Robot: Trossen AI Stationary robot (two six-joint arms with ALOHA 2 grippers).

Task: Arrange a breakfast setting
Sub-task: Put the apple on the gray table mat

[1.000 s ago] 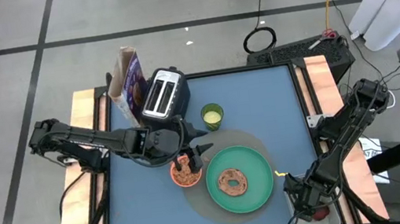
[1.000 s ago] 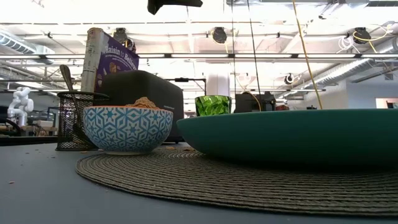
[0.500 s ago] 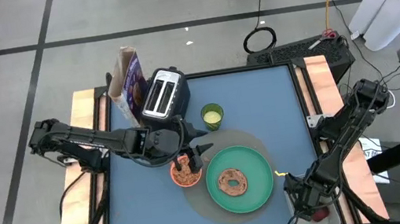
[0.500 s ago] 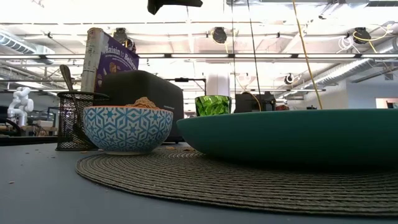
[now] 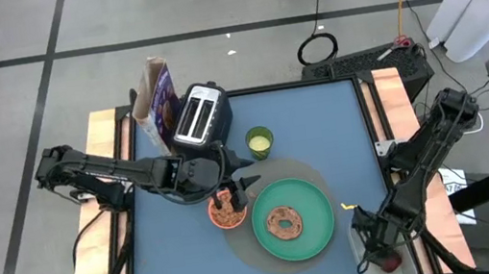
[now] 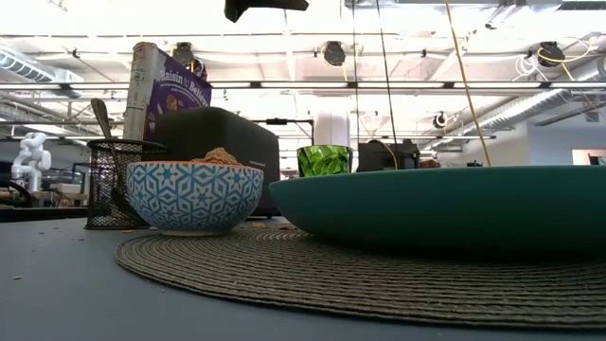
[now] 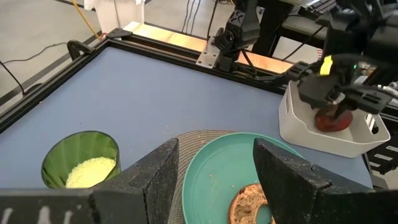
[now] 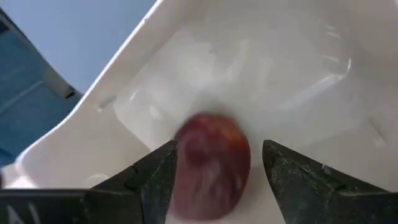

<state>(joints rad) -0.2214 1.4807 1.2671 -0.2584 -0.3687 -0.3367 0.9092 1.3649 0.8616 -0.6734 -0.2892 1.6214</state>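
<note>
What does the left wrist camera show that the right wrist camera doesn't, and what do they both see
Only the left wrist view shows the green plate with the bagel on it, the green cup, the woven placemat, the left gripper open and pointing towards the plate, and the right gripper from outside. Only the right wrist view looks down between the right gripper's open fingers, with the fruit seen up close between them. Both show the dark-red fruit lying in the white tub.
</note>
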